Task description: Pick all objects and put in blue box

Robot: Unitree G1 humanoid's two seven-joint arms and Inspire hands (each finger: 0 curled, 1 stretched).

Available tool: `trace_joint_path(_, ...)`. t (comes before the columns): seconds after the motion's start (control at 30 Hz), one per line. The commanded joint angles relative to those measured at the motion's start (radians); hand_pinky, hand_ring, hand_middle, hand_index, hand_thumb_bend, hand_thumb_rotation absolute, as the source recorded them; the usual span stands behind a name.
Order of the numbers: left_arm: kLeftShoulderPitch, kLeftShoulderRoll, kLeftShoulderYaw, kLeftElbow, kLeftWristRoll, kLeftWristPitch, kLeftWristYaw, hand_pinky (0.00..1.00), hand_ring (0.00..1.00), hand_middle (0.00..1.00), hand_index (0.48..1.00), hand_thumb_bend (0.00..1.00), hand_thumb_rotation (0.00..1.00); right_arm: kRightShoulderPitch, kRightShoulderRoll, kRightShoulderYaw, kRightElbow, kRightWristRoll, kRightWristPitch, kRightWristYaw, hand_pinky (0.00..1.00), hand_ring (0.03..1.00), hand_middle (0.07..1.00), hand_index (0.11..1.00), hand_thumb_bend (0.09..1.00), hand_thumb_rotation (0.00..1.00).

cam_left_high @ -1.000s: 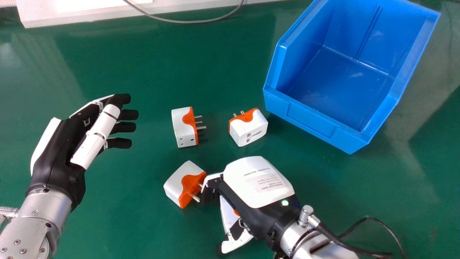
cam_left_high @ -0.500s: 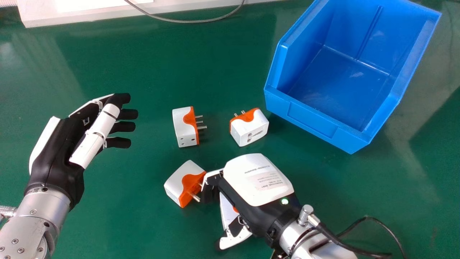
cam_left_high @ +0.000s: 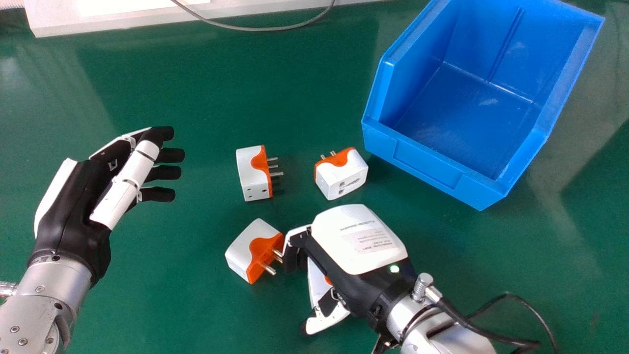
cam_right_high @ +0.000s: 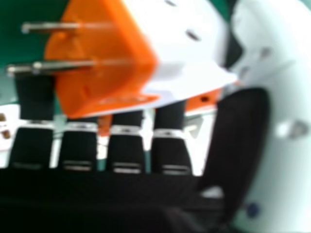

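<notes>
Apparently securing a white-and-orange plastic plug adapter (cam_right_high: 131, 60), clamped in the curled, black-and-white right hand (cam_left_high: 358, 241). Next, lift clear and carry to the open-fronted blue plastic box (cam_left_high: 427, 163). Leave the curled-fingered left hand (cam_left_high: 73, 206) aside.

I see a white panel (cam_left_high: 54, 20), the green bench (cam_left_high: 196, 88) stretching out before it, and a grey cable (cam_left_high: 255, 29) curving past the panel's near edge.
</notes>
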Motion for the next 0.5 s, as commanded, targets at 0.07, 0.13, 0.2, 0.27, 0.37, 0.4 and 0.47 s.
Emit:
trace_joint_path(0.07, -0.003, 0.013, 0.013, -0.026, -0.008, 0.000, 0.000, 0.63, 0.72, 0.73, 0.775, 0.38, 0.75, 0.011, -0.020, -0.030, -0.041, 0.003, 0.003, -0.006, 0.33, 0.431, 0.527, 0.527, 0.492, 0.00)
trace_joint_path(0.13, -0.006, 0.015, 0.014, -0.024, -0.009, 0.003, 0.000, 0.63, 0.72, 0.73, 0.775, 0.38, 0.75, 0.018, -0.027, -0.037, -0.061, 0.006, 0.009, 0.012, 0.33, 0.432, 0.528, 0.524, 0.493, 0.00)
trace_joint_path(0.2, -0.008, 0.016, 0.015, -0.021, -0.010, 0.003, 0.000, 0.63, 0.72, 0.73, 0.775, 0.38, 0.75, 0.029, -0.030, -0.046, -0.091, 0.013, 0.023, 0.041, 0.33, 0.433, 0.528, 0.520, 0.493, 0.00)
trace_joint_path(0.27, -0.007, 0.016, 0.016, -0.020, -0.011, 0.002, 0.000, 0.63, 0.72, 0.73, 0.775, 0.38, 0.75, 0.043, -0.031, -0.058, -0.125, 0.022, 0.038, 0.074, 0.33, 0.433, 0.527, 0.512, 0.494, 0.00)
trace_joint_path(0.37, -0.009, 0.018, 0.017, -0.019, -0.014, 0.004, -0.002, 0.63, 0.72, 0.73, 0.774, 0.38, 0.75, 0.065, -0.036, -0.076, -0.179, 0.039, 0.052, 0.111, 0.33, 0.435, 0.527, 0.504, 0.494, 0.00)
trace_joint_path(0.4, -0.010, 0.018, 0.018, -0.018, -0.014, 0.004, -0.002, 0.63, 0.72, 0.73, 0.774, 0.38, 0.75, 0.071, -0.038, -0.081, -0.194, 0.042, 0.054, 0.118, 0.33, 0.436, 0.528, 0.505, 0.494, 0.00)
trace_joint_path(0.47, -0.011, 0.020, 0.018, -0.017, -0.014, 0.007, -0.003, 0.63, 0.72, 0.73, 0.774, 0.38, 0.75, 0.078, -0.044, -0.089, -0.218, 0.039, 0.053, 0.121, 0.33, 0.436, 0.528, 0.505, 0.494, 0.00)
